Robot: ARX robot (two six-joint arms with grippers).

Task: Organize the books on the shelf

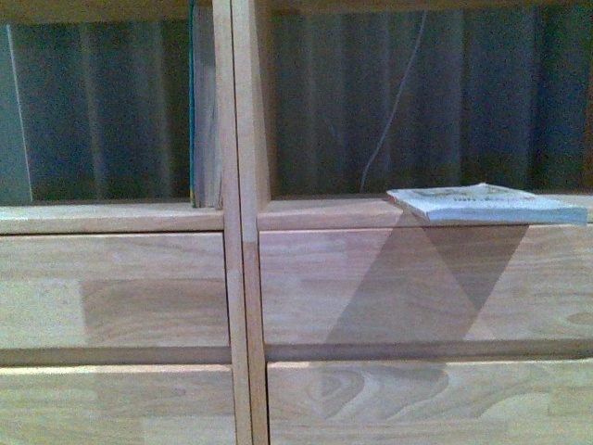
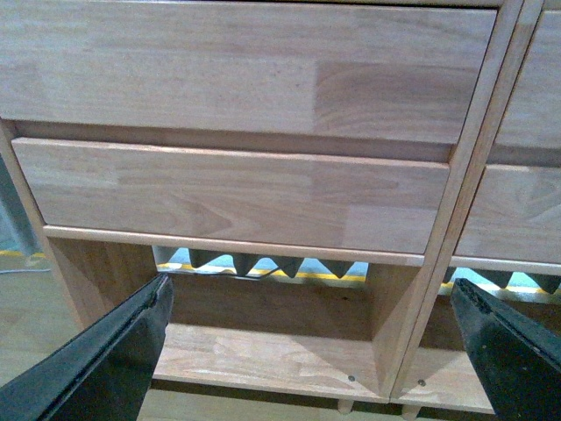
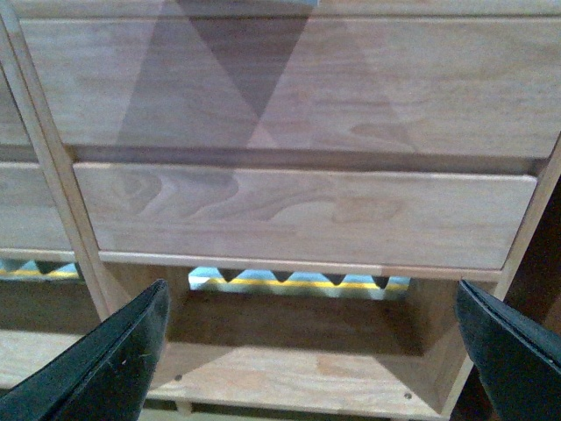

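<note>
The pale wood shelf (image 1: 243, 278) fills the front view, with drawer fronts below two open cubbies. A thin white book (image 1: 486, 204) lies flat in the right cubby, jutting over its front edge. A slim book with a teal-blue edge (image 1: 196, 102) stands upright in the left cubby against the divider. Neither arm shows in the front view. My left gripper (image 2: 316, 351) is open and empty, facing the left column's bottom cubby (image 2: 263, 351) below the drawers. My right gripper (image 3: 311, 351) is open and empty, facing the right column's bottom cubby (image 3: 298, 368).
A dark curtain (image 1: 417, 93) and a thin white cord (image 1: 394, 102) show through the backless cubbies. Short peg legs (image 2: 344, 406) hold the shelf above a pale floor. Yellow tape and dark triangular shapes (image 3: 289, 279) show behind the bottom cubbies.
</note>
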